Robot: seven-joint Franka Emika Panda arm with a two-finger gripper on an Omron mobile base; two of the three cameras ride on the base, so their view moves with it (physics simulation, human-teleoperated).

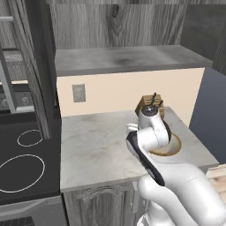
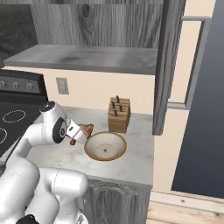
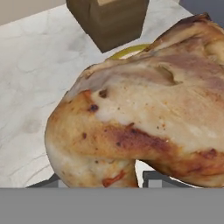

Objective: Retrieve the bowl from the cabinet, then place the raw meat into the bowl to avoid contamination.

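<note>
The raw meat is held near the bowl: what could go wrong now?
1. The raw meat hangs in the gripper beside the bowl's rim, not over its middle; released here, it may land on the counter.
2. The knife block stands close behind the bowl; a wide swing might hit it.

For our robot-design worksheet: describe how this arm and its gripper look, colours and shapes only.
The arm has glossy white, rounded shells with dark bands at its joints and a black strip along one link. The gripper is white, with small dark finger tips. No cables are visible.
</note>
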